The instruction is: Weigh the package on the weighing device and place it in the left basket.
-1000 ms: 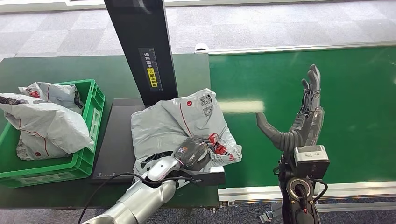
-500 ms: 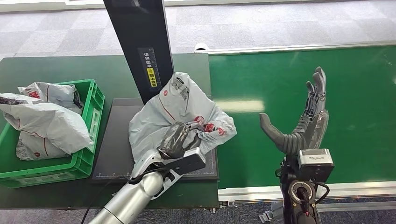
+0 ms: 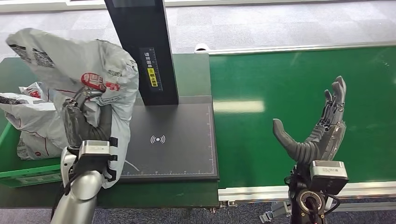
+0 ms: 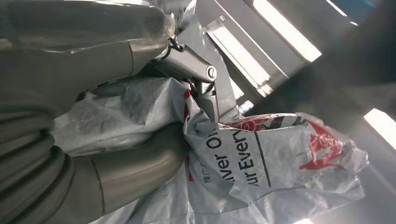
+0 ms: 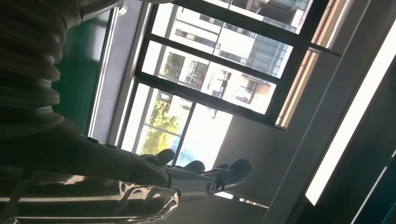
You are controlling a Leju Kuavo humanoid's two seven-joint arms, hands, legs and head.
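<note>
My left hand (image 3: pixel 86 122) grips a crumpled grey plastic package (image 3: pixel 79 70) with red print and holds it up in the air, over the gap between the black weighing plate (image 3: pixel 177 140) and the green basket (image 3: pixel 28 170). In the left wrist view the package (image 4: pixel 261 154) bunches between the thumb and the fingers (image 4: pixel 191 70). The weighing plate is bare and shows a white wireless mark. My right hand (image 3: pixel 315 128) is raised over the green conveyor belt (image 3: pixel 299 70), its fingers spread and holding nothing; its fingers (image 5: pixel 205 175) stand out against a window.
The basket at the left holds several grey packages (image 3: pixel 35 119). A black post (image 3: pixel 140 46) with a yellow label stands behind the weighing plate. A silver rail (image 3: pixel 299 189) runs along the conveyor's near edge.
My left hand has lifted the package off the weighing plate and swung it left and up towards the basket. The plate is now bare. My right hand has drifted slightly right.
</note>
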